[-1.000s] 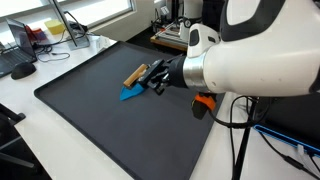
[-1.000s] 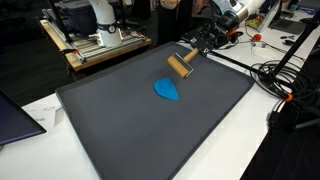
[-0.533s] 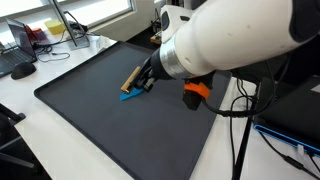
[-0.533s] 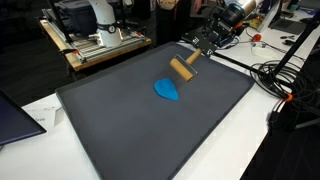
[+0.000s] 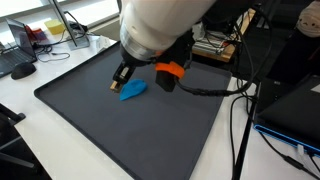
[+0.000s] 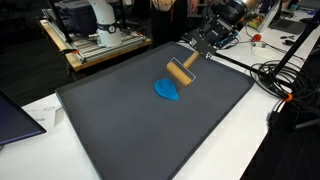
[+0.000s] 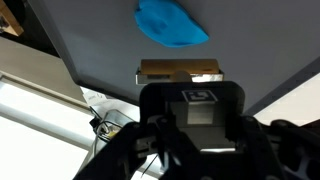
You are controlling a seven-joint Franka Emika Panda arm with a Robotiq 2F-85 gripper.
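Jaws: partly closed on hand roller, gripping it at their tips.
Hand roller: tan wood, short and oblong. Held over the far part of mat [image 6: 130, 130], close to that mat's far edge. Set crosswise ahead of the jaws in wrist view, long face toward the camera. Contact with mat: cannot tell.
Blue piece [image 6: 168, 90]: flat, rounded at one end and drawn to a point at the other. Lying on mat just beside hand roller, on the side away from the jaws; narrow strip of mat visible between the two in wrist view. Also seen in an exterior view just below the arm's bulk, as blue piece [image 5: 132, 90].
Mat: dark grey, rectangular, covering most of white tabletop [image 5: 18, 105]; pale border of tabletop exposed around it.
Arm: white casing filling the upper middle of an exterior view, jaws and tip of hand roller showing below it; orange fitting [image 5: 170, 72] on its underside.
Cables [image 6: 275, 80]: black, looped on tabletop beside mat's edge, well apart from hand roller.
Laptop [image 6: 12, 115]: at tabletop's near corner, well apart from mat's contents.
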